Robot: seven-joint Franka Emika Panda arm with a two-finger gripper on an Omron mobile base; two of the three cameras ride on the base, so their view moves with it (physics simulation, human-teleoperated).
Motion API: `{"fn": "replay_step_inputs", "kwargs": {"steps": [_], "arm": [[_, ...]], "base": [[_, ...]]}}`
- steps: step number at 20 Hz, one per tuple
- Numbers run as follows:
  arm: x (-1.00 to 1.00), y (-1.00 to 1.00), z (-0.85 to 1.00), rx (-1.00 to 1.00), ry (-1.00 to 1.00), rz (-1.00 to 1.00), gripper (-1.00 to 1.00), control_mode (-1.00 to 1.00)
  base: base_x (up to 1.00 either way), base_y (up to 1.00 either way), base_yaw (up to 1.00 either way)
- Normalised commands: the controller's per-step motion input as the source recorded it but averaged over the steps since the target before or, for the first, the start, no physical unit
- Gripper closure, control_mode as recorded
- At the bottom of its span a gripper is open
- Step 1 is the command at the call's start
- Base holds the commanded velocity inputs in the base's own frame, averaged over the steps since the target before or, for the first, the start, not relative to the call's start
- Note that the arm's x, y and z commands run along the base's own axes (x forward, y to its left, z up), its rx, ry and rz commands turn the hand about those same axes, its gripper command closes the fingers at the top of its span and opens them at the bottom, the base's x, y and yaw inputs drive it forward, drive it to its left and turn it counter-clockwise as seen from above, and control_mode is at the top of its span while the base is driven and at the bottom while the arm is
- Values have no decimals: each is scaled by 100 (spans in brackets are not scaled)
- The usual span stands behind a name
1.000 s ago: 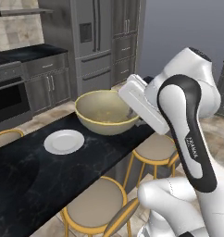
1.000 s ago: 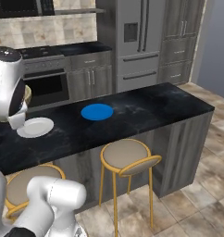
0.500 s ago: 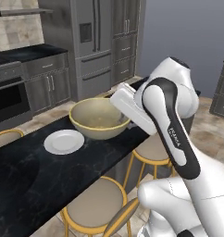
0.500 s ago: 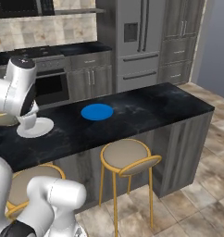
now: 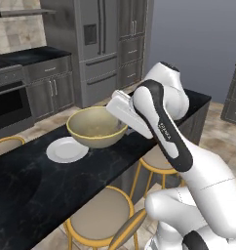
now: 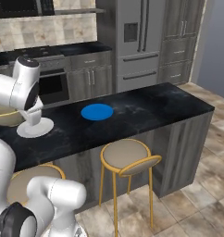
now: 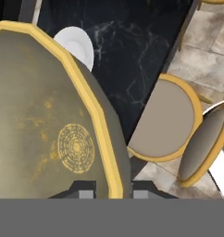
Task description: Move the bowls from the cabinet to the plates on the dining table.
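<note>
The pincer (image 7: 114,190) is closed on the yellow rim of the round tan bowl (image 5: 96,128), above the black marble dining table (image 5: 37,180). The small flat white plate (image 5: 67,149) lies just beyond and below it, left of the bowl.

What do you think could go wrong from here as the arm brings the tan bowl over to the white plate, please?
1. The tool pinches the tan bowl only at its yellow rim, so the bowl might tilt or slip out.
2. The bowl hangs beside the white plate, not over it; released here, it would probably land partly off the plate.
3. The plate lies loose on the dining table, so a low bowl edge might push it.
</note>
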Motion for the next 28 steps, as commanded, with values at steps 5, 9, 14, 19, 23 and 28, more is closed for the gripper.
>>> {"fn": "replay_step_inputs", "kwargs": {"steps": [5,9,14,19,23,28], "arm": [[32,17,-25,0,-6,4,100,-100],[30,16,-27,0,-7,3,100,-100],[36,13,-23,2,-2,1,100,-100],[32,16,-16,3,0,0,100,-100],[28,21,-10,0,0,0,100,-100],[26,21,-11,-5,4,0,100,-100]], "base": [[0,0,0],[0,0,0],[0,0,0],[0,0,0],[0,0,0],[0,0,0]]}}
